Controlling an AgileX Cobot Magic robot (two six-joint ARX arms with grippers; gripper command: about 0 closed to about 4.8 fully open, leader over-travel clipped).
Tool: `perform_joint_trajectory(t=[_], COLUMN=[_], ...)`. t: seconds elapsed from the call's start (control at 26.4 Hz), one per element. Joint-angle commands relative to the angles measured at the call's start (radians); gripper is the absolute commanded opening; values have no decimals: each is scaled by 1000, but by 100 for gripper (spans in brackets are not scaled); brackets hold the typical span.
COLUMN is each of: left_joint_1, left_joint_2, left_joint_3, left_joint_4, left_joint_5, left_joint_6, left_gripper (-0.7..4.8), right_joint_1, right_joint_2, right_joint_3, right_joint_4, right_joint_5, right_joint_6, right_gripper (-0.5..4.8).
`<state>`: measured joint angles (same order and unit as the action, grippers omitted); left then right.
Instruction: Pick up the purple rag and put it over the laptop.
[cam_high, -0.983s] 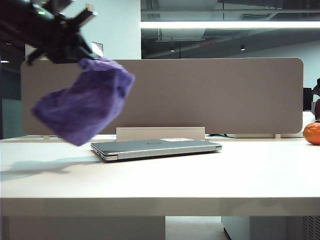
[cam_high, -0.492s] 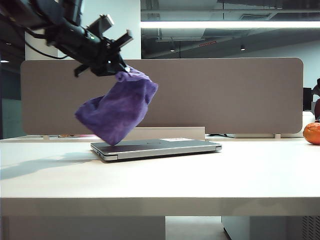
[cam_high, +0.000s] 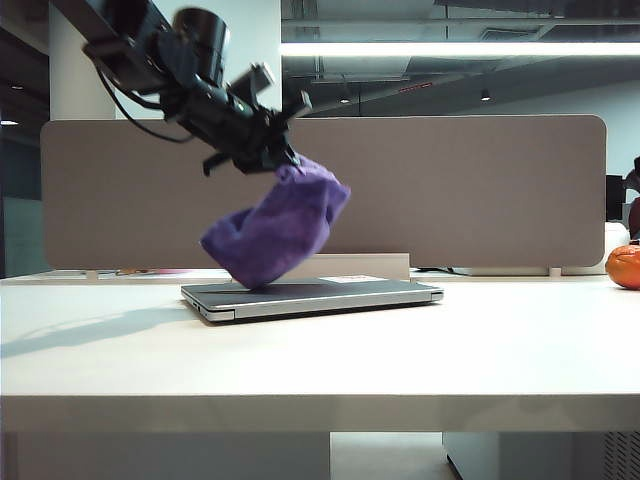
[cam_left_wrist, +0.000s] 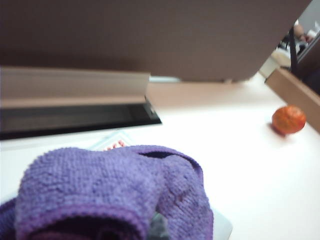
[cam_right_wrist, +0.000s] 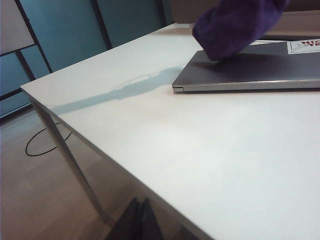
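Observation:
The purple rag (cam_high: 278, 232) hangs bunched from my left gripper (cam_high: 287, 162), which is shut on its upper end above the laptop (cam_high: 312, 296). The rag's lowest fold reaches the left part of the closed silver-grey lid. In the left wrist view the rag (cam_left_wrist: 115, 192) fills the foreground and hides the fingers; a rounded laptop corner (cam_left_wrist: 223, 226) peeks out beside it. My right gripper (cam_right_wrist: 138, 220) is shut with nothing in it, low beside the table's near edge. From there the rag (cam_right_wrist: 235, 22) shows over the laptop (cam_right_wrist: 255, 70).
An orange (cam_high: 625, 266) sits at the far right of the white table (cam_high: 320, 370). A grey divider panel (cam_high: 460, 190) runs along the back edge, with a pale strip (cam_high: 320, 266) behind the laptop. A sticker (cam_high: 352, 279) lies on the lid.
My left arm has swung right and down with the rag, from left of the laptop to over its left part. The right gripper has not moved.

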<state>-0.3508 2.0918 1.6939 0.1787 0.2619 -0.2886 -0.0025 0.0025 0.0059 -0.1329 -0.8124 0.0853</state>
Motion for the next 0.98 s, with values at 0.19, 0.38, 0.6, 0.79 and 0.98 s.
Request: perform_joint_trajectory(t=[0.19,0.38,0.6,0.79,0.98], left_joint_1=[-18,-18,-15,-10,6], left_joint_2=[72,91,77,55,15], left_joint_3=[31,31,37,37,37], left_joint_4=[-106,-212,-327,-392,-483], left_joint_5=[15,35,93,94,86], left_joint_6=[0,0,0,1,14], left_gripper=[7,302,350,350,350], right_joint_1=[1,1,1,1,1], right_joint_2=[-2,-2,-2,-2,-2], right_joint_3=[-3,-3,-3,-3,-3], right_joint_4=[8,7,7,6,6], right_joint_5=[-2,-3,-6,-6,-6], right_joint_6=[1,1,1,1,1], right_gripper=[22,22,22,22,22])
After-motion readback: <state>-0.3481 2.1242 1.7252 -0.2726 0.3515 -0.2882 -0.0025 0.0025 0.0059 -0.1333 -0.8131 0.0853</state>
